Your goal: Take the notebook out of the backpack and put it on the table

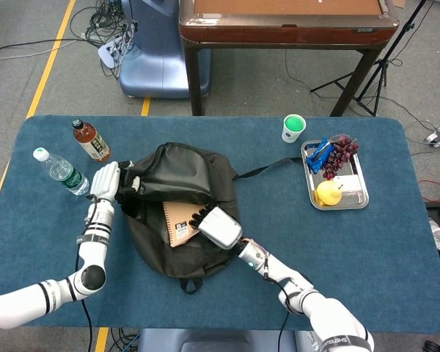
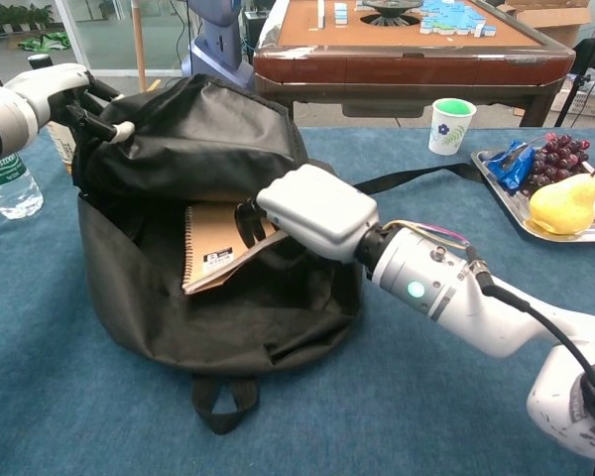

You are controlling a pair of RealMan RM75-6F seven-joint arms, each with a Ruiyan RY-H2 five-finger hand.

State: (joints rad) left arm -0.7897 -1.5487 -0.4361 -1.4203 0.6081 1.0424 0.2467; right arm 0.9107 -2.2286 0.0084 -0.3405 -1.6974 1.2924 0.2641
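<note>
The black backpack (image 1: 177,209) is lying open on the blue desk (image 1: 59,242). The left robot hand (image 1: 105,182) is gripping the raised flap at the bag's upper left edge. The right robot hand (image 2: 312,211) is reaching into the opening, its fingers (image 2: 248,223) closing on the right edge of the brown notebook (image 2: 213,245), which is sitting partly inside the bag.

Grey floor (image 1: 29,29), yellow tape line (image 1: 48,62) (running diagonally), wooden table (image 1: 286,22), loose cables (image 1: 95,22)
</note>
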